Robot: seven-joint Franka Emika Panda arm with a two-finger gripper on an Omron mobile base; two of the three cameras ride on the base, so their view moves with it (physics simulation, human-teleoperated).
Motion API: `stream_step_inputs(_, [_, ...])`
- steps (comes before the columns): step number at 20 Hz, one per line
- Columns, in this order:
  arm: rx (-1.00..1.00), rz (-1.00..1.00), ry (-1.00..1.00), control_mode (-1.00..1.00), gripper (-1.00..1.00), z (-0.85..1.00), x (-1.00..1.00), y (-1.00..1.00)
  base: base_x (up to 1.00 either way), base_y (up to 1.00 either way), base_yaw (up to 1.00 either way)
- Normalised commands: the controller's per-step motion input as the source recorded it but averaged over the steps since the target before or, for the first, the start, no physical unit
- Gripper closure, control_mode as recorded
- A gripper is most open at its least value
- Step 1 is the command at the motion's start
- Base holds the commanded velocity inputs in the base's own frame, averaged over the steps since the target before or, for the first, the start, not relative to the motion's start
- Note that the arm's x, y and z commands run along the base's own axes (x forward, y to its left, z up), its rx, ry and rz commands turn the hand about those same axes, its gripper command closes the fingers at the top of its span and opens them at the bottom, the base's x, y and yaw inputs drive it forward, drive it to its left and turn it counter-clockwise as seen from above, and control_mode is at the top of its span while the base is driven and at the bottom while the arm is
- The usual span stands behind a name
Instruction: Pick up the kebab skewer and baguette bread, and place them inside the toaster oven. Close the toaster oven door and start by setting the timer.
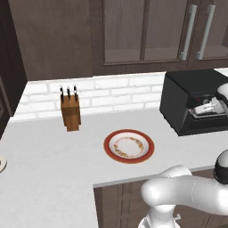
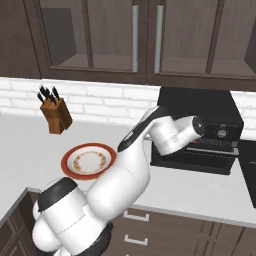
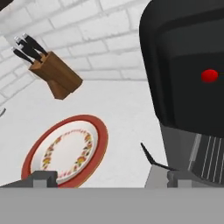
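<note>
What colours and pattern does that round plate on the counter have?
The round plate has a red rim and a cream centre ringed with small orange-and-green floral motifs; the hand view shows it best.

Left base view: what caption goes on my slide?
Robot arm reaches into the toaster oven, leaving the plate bare beside a knife block.

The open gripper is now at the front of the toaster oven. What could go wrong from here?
1. The gripper, open wide at the toaster oven mouth, may catch the wire rack when it moves.
2. The arm passes close by the plate; a wide swing might knock it.
</note>
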Motion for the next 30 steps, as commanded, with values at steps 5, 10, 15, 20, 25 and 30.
stream_step_inputs(5, [-0.09, -0.03, -0.06, -1.0, -1.0, 0.64, -0.41, -0.01, 0.0, 0.0, 0.0])
stream_step_inputs(10, [-0.12, -0.06, -0.06, -1.0, -1.0, 0.5, -1.0, -0.1, 0.0, 0.0, 0.0])
stream_step_inputs(15, [-0.15, -0.09, -0.14, -1.0, -1.0, 0.19, -1.0, 0.0, 0.0, 0.0, 0.0])
stream_step_inputs(20, [-0.14, -0.12, -0.14, -1.0, -1.0, -0.38, -0.31, 0.1, 0.0, 0.0, 0.0])
stream_step_inputs(25, [-0.03, -0.13, -0.19, -1.0, -1.0, -0.51, 0.0, -0.1, 0.0, 0.0, 0.0])
stream_step_inputs(30, [0.0, -0.1, -0.18, -1.0, -1.0, -0.44, 0.0, -0.29, 0.0, 0.0, 0.0])
